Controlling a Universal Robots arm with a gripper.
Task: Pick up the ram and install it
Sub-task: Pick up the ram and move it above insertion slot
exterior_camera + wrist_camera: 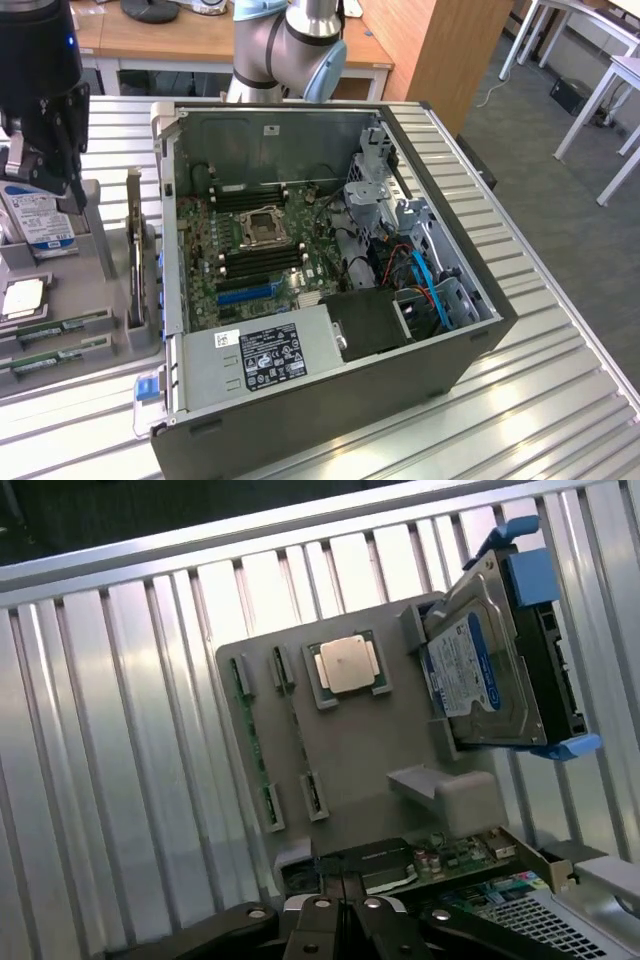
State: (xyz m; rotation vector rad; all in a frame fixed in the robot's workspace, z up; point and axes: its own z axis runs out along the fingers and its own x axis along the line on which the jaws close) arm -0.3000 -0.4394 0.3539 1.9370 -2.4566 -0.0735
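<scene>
Pincer (340, 908) closed, empty | ram (60, 327) slotted in gray tray (360, 750) below it, apart

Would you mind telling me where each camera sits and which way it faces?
Exterior view: raised above the table, looking down into the open computer case; the arm shows behind it, its dark end over the tray at the exterior view's left.
Wrist view: on the wrist above that tray, looking down; the shut gripper shows.
Shared: the tray, hard drive, processor and ram sticks.
</scene>
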